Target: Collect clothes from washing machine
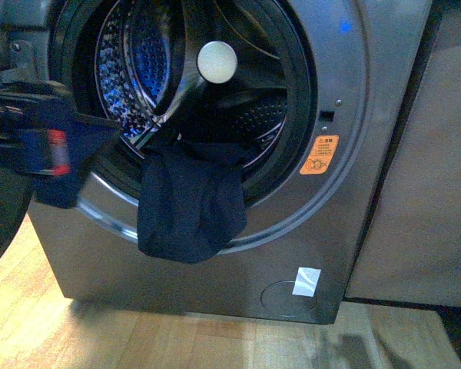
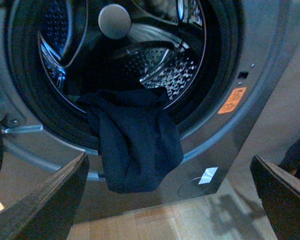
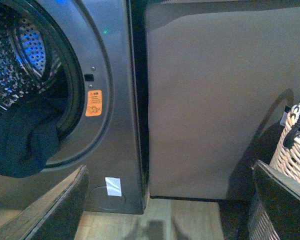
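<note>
While the grey metallic front-loading washing machine [image 1: 369, 115] sits with its round black-rimmed porthole wide open, the dark navy-blue soft garment [image 1: 188, 207] is flopped half out of it. Its top end lies inside on the lip of the perforated steel drum [image 1: 131, 46]. The rest hangs limp and creased over the door rim and down the front panel, ending short of the light wooden floor [image 1: 177, 338]. An orange warning sticker [image 1: 320, 154] sits right of the porthole, with a small white tag [image 1: 306, 281] lower down near the base.

The left gripper [image 2: 169, 159] has its dark fingers [image 2: 50, 200] spread wide apart with nothing in them. It faces the porthole, the garment lined up between the fingers but not touching them. From the front, the left arm [image 1: 38, 142] is just a dark blur with a red patch beside the porthole.

The right gripper [image 3: 170, 167] is spread wide and empty too, off to the machine's right and facing the flat grey panel [image 3: 215, 100] next to it. A woven grey-white basket [image 3: 295, 145] shows just behind one of its fingers.
</note>
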{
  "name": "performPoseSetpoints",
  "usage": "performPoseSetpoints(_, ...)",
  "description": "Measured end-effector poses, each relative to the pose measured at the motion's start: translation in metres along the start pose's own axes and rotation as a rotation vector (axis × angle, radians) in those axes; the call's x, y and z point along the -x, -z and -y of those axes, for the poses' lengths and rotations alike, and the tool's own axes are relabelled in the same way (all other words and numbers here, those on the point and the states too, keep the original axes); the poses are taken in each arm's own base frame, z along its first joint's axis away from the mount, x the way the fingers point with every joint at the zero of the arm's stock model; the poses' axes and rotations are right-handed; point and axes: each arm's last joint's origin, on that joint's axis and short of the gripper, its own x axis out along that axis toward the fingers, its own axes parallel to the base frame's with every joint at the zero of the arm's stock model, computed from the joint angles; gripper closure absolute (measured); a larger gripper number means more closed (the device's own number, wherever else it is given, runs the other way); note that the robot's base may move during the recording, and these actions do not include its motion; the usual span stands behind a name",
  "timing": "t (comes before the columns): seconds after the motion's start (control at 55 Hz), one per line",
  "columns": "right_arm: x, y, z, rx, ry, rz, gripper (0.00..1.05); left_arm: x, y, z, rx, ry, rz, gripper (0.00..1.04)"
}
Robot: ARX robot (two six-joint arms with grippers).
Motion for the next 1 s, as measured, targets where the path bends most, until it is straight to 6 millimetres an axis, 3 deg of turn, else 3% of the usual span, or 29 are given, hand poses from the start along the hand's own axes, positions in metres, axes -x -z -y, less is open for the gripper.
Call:
performPoseSetpoints(0.055,0.0,0.0,0.0,0.0,0.0,0.0,0.07,-0.041,0.009,-0.002,-0.025,0.0,-0.081,0.07)
performPoseSetpoints(0.164,0.0,0.0,0.0,0.0,0.0,0.0,0.07,-0.099,0.019,-0.008,-0.049,-0.01,-0.178,0.07)
performPoseSetpoints(0.4,0.0,0.0,0.0,0.0,0.0,0.0,0.07,-0.174,0.041,-0.013,-0.079,-0.048,-0.288,0.07)
performPoseSetpoints(0.691,0.0,0.0,0.0,0.0,0.0,0.0,0.07,-0.226,0.053,-0.012,-0.092,-0.044,-0.361,0.07)
performPoseSetpoints(1.0,0.0,0.0,0.0,0.0,0.0,0.0,0.07,-0.26,0.057,-0.016,-0.086,-0.099,-0.395,0.07)
